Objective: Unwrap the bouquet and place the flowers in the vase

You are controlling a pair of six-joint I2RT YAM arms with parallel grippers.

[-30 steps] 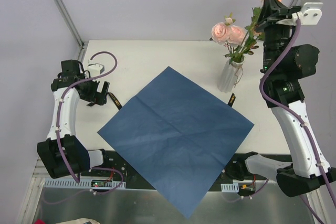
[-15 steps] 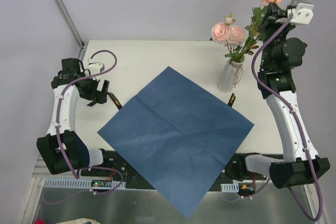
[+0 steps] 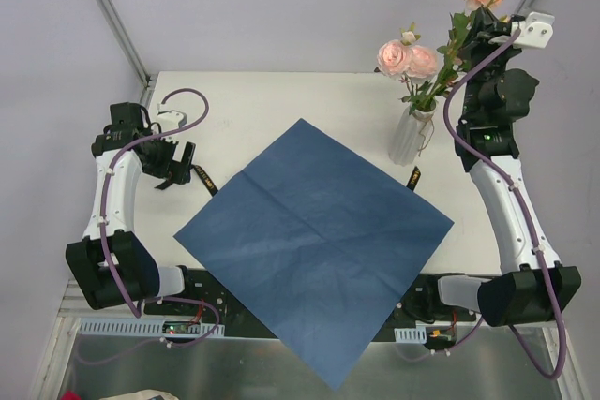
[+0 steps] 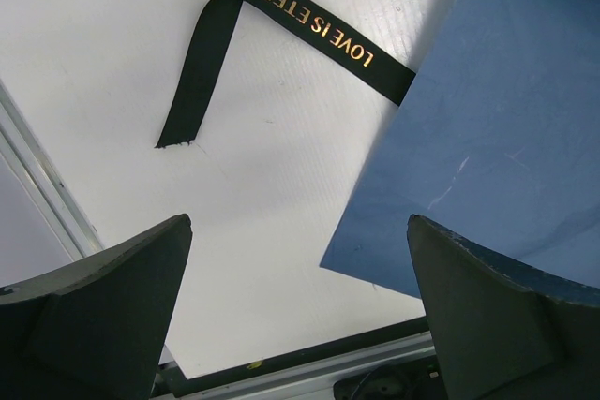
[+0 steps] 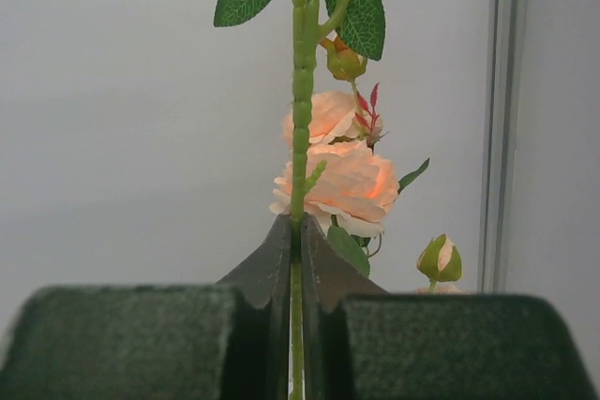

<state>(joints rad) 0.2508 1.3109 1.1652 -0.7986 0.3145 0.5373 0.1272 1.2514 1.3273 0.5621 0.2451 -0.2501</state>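
The left pincer (image 4: 298, 259) hangs wide open and empty over the ribbon (image 4: 281, 21). Paper (image 3: 314, 241) lies flat on the counter (image 3: 244, 100). The vase (image 3: 410, 138) holds several roses (image 3: 408, 58). The right pincer (image 5: 295, 248), up beside them, is clamped on a stem (image 5: 300, 91). If lowered off-centre, the stem could snag the narrow mouth and tip the vase.
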